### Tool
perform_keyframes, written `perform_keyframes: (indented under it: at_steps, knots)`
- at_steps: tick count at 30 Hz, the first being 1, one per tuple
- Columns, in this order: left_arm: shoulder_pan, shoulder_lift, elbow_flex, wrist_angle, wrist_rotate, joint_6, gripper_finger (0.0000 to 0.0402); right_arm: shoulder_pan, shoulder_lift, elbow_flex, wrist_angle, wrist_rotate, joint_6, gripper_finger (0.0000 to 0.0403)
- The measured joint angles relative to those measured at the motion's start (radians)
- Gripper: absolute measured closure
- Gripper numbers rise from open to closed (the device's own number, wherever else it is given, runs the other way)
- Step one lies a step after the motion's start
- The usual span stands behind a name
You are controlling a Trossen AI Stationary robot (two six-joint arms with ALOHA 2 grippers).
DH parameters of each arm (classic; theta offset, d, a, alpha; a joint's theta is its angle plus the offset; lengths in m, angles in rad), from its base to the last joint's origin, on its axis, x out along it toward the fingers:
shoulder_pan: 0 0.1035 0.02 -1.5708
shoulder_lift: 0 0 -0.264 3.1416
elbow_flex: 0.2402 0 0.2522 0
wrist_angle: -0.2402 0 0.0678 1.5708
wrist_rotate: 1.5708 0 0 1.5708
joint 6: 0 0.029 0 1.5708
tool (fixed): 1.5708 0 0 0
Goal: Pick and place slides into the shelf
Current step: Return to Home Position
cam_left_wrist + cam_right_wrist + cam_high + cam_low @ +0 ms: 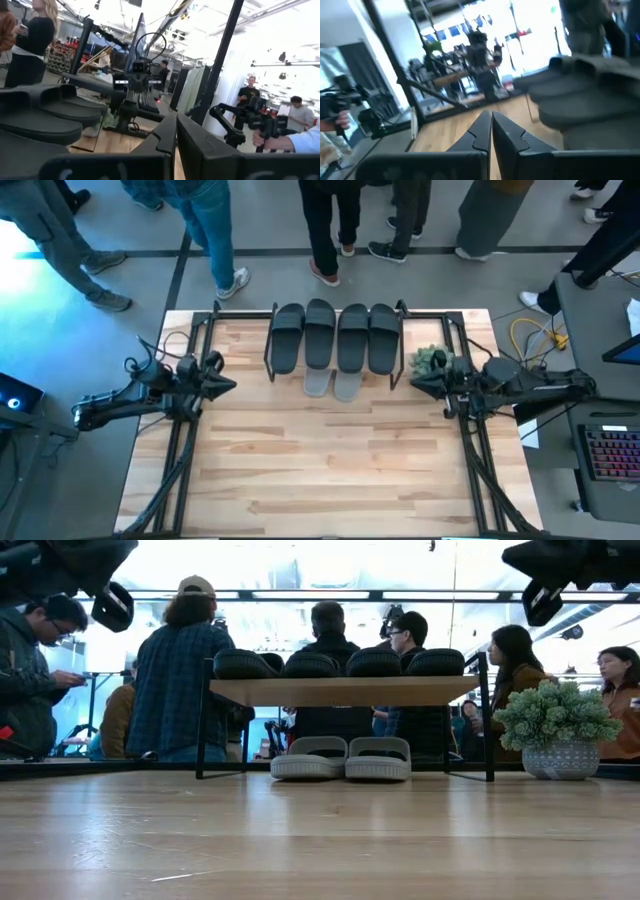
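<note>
The shelf (pixel 268 350) (pixel 340 691) stands at the table's far middle. Several dark slides (pixel 336 335) (pixel 340 663) lie side by side on its top board. Two light grey slides (pixel 332 384) (pixel 343 758) sit under that board at the rack's bottom level, their near ends sticking out. My left gripper (pixel 232 385) (pixel 176 117) hangs shut to the left of the shelf, pointing toward it. My right gripper (pixel 412 384) (pixel 490 116) hangs shut to the right of the shelf, pointing toward it. Neither holds anything.
A small potted plant (pixel 430 360) (pixel 557 725) stands right of the shelf, close to my right gripper. The wooden tabletop (pixel 330 460) stretches out in front of the shelf. People stand beyond the far edge (pixel 180 680). A keyboard (pixel 610 455) lies off the table's right side.
</note>
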Motion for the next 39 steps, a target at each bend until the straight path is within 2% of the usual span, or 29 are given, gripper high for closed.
perform_keyframes:
  at_steps: [5,9,15,21,25,39]
  knots:
    - [0.000,0.000,-0.024,0.012,0.023,0.077,0.0402,0.000,-0.100,-0.109,0.092,-0.071,-0.058,0.0394]
    - [-0.001,0.000,-0.045,0.097,0.068,0.128,0.0402,0.000,-0.181,-0.189,0.154,-0.135,-0.061,0.0394]
    - [0.000,0.000,-0.074,0.099,0.073,0.130,0.0402,0.000,-0.258,-0.231,0.152,-0.147,-0.074,0.0394]
    - [0.000,-0.001,-0.157,0.168,0.076,0.143,0.0402,0.000,-0.258,-0.295,0.176,-0.183,-0.057,0.0394]
    - [0.000,0.001,-0.161,0.176,0.078,0.181,0.0402,0.000,-0.256,-0.305,0.193,-0.202,-0.072,0.0394]
    - [0.000,0.000,-0.162,0.000,0.079,0.343,0.0402,0.000,-0.257,-0.305,0.064,-0.210,-0.253,0.0394]
